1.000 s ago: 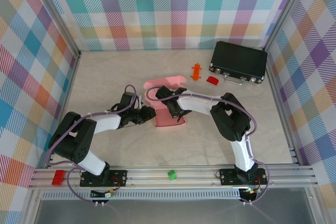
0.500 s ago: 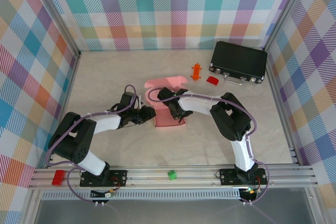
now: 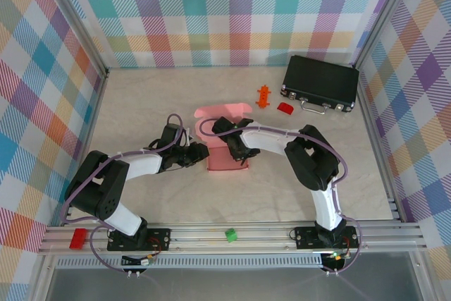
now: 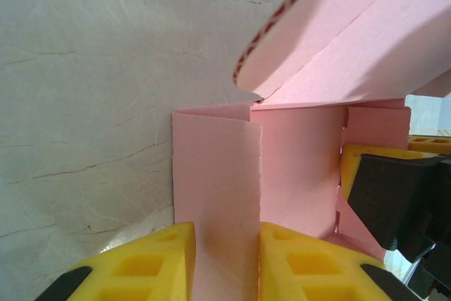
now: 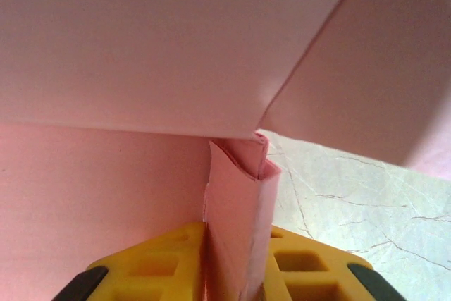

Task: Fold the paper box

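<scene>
Right now the box (image 3: 224,140) sits near the middle of the bench (image 3: 141,103), between my two arms, half formed: a pink body standing on the surface with a wide flap lying open on its far side. My left tool (image 3: 199,153) has come in low from the left and is closed on a wall of the box. In the left wrist view that pink panel fills the narrow gap between my yellow pads (image 4: 151,262), with a crease running up it and the big flap curling overhead. My right tool (image 3: 238,151) reaches in from the right and is shut on another part of the box. Its wrist camera shows a thin doubled strip of card pinched upright between the pads (image 5: 310,252), its top edge slightly crumpled, under a broad pink panel. So both tools are nearly closed, each with only card between the fingers. Well apart, at the far right of the bench, lies a black case (image 3: 320,81), with a red block (image 3: 285,108) at its front left corner and an orange piece (image 3: 264,95) to its left.
</scene>
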Controlling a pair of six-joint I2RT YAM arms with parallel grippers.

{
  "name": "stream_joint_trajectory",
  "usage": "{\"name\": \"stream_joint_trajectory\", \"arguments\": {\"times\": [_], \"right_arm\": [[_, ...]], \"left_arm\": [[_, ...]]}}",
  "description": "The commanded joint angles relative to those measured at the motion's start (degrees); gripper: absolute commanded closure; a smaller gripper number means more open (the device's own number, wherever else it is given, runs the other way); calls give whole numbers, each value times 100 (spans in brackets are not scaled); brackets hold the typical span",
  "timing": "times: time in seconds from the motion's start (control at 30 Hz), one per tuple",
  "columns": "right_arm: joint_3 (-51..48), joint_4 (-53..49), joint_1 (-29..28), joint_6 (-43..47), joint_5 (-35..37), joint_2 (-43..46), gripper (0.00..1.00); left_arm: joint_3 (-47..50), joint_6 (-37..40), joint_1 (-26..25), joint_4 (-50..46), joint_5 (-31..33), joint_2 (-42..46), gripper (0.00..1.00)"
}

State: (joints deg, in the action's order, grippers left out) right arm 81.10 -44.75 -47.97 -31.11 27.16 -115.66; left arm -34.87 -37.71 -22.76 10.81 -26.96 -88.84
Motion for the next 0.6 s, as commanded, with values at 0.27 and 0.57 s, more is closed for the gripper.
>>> {"name": "stream_joint_trajectory", "arguments": {"times": [0.27,0.57], "right_arm": [[-61,-184,22,-237,-88,222,73],[-223,80,41,-383,-272,441,70]], "left_arm": [[51,172,-66,-202,-5,85,73],[-62,248,-114,-356,59,86,75]]}}
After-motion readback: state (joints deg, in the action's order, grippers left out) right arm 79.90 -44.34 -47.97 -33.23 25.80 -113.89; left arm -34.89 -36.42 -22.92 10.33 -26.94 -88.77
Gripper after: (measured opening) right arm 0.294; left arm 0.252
